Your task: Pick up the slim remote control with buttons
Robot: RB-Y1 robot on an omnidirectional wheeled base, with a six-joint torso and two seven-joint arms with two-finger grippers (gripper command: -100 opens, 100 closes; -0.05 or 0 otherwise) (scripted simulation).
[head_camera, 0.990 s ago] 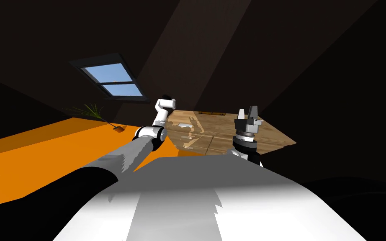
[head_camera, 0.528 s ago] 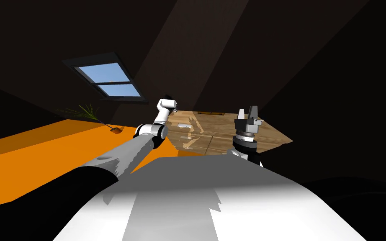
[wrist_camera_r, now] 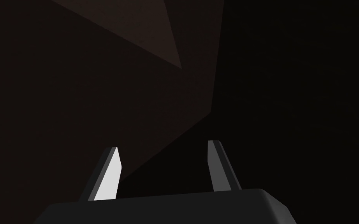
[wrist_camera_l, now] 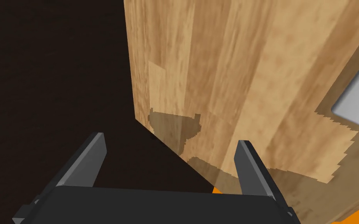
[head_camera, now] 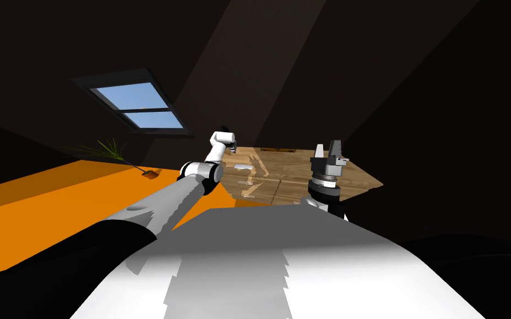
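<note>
The right end effector [head_camera: 328, 150] stands upright over the near edge of the light brown wooden counter [head_camera: 354, 180], towards the counter's right side. Its two thin grey fingers [wrist_camera_r: 108, 179] are spread apart with nothing between them, and its wrist view looks at dim, dark walls.

The left arm reaches further, to the counter's left side. There the left end effector [head_camera: 231, 146] hangs over the counter's corner. In its wrist view its blades [wrist_camera_l: 252, 167] are wide apart and empty. Between them lie the counter's corner and grained top [wrist_camera_l: 229, 70], which carries the end effector's shadow.

On the counter's far edge lies a thin, dark, flat strip [head_camera: 275, 149], well apart from both end effectors. It may be the slim remote control, but it is too small to make out any buttons.

A bright orange floor [head_camera: 55, 194] spreads away to the left of the counter. On it, well apart from the counter, stands a small brown pot with spiky green leaves [head_camera: 105, 148]. Beyond that, on the dark wall, a dark-framed window with two panes [head_camera: 135, 105] shows blue sky.
</note>
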